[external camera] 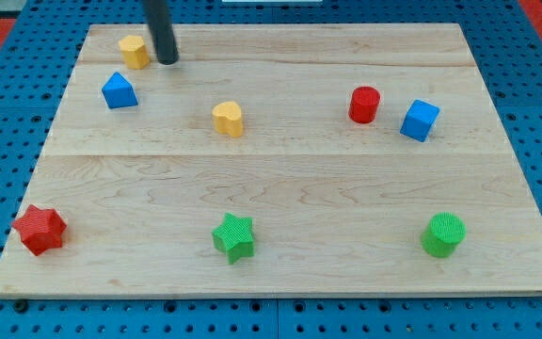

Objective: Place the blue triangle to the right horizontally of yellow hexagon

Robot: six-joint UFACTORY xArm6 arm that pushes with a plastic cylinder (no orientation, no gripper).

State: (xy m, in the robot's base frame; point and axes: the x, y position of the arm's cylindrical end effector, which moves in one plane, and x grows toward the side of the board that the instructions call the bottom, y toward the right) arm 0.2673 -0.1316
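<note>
Where pale wood shows grain, my tip (smooth, dark) beside yellow hexagon.

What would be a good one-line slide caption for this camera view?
My tip rests just right of the yellow hexagon near the board's top-left, with the blue triangle just below them.

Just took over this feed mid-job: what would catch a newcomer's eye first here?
The dark rod at the view's top left, my tip right beside the yellow hexagon, on its right. The blue triangle sits just below the two of them. Elsewhere, a red cylinder and blue cube pair up at the right, and a red star marks the bottom-left corner.
</note>
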